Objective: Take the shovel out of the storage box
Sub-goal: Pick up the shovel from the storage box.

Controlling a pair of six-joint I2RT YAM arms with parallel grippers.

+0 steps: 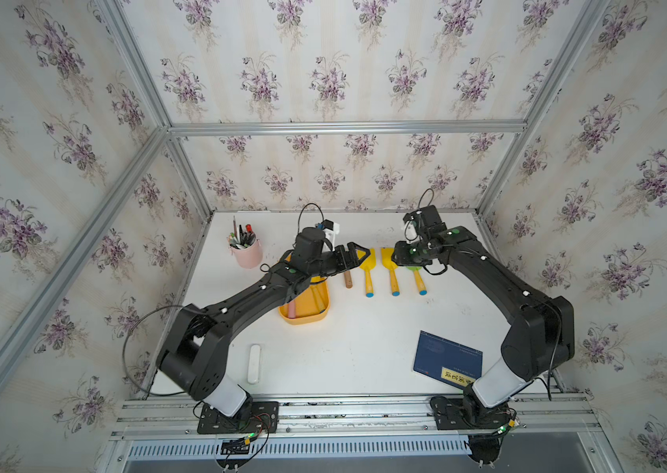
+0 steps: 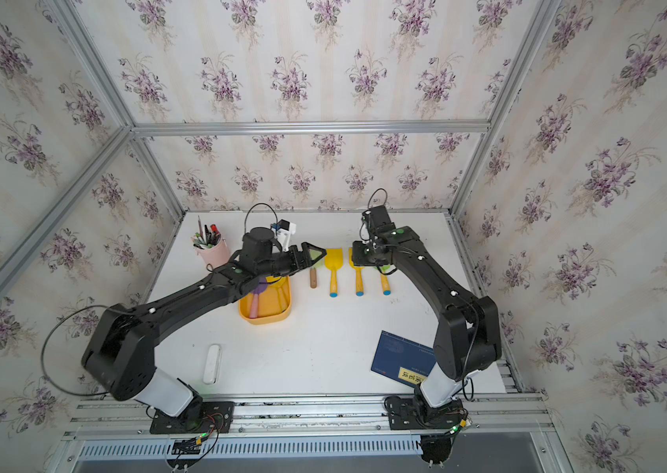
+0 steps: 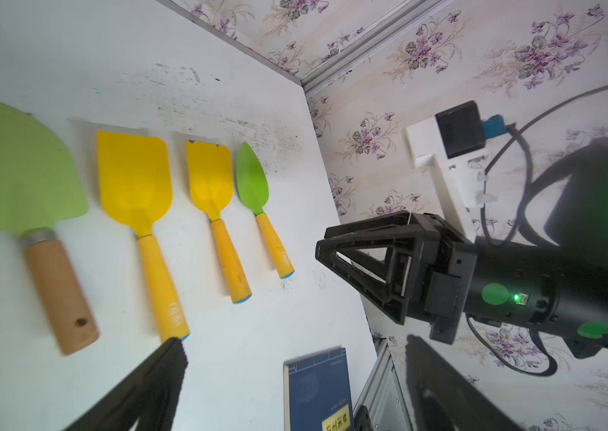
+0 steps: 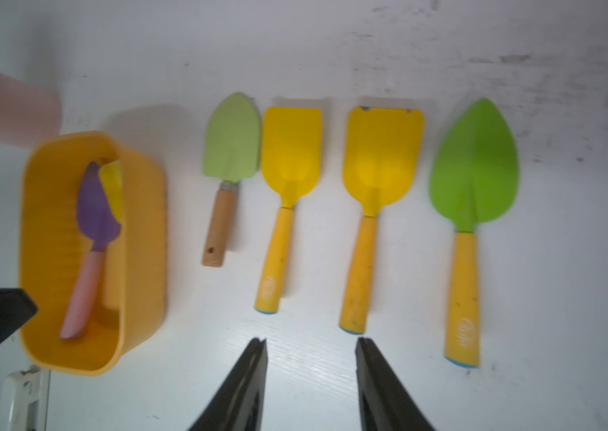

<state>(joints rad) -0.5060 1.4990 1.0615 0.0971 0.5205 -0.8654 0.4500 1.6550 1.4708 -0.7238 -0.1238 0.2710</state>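
Top views: the box (image 1: pixel 303 320) sits on the table's left half, long sides running front to back, partly under the left forearm. The cup (image 1: pixel 246 254) stands behind and left of it, apart.
Box contents: a purple shovel (image 4: pixel 97 209) with a pink handle lies lengthwise inside. A yellow blade (image 4: pixel 112 183) shows beside it, the rest hard to make out.
Row: right of the box, blades toward the back wall, lie a pale green shovel (image 4: pixel 231 138), a yellow shovel (image 4: pixel 289 149), a second yellow shovel (image 4: pixel 381 156) and a bright green shovel (image 4: pixel 474 168), set close together.
Open room: bare table (image 1: pixel 364 348) lies in front of the handles, between box and book (image 1: pixel 446 356). A narrow strip runs behind the blades. A white bar (image 1: pixel 254 363) lies in front of the box, near the front edge.
Left gripper (image 2: pixel 315 254): spread wide and holding nothing. It hangs over the pale green shovel's blade, just right of the box.
Right gripper (image 4: pixel 309 341): jaws partly apart with nothing between them. It points down over the right end of the row and touches no shovel that I can see.
Surface: white, scuffed grey toward the back.
Room: floral wallpaper on three sides, with aluminium rails at the corners and along the front.
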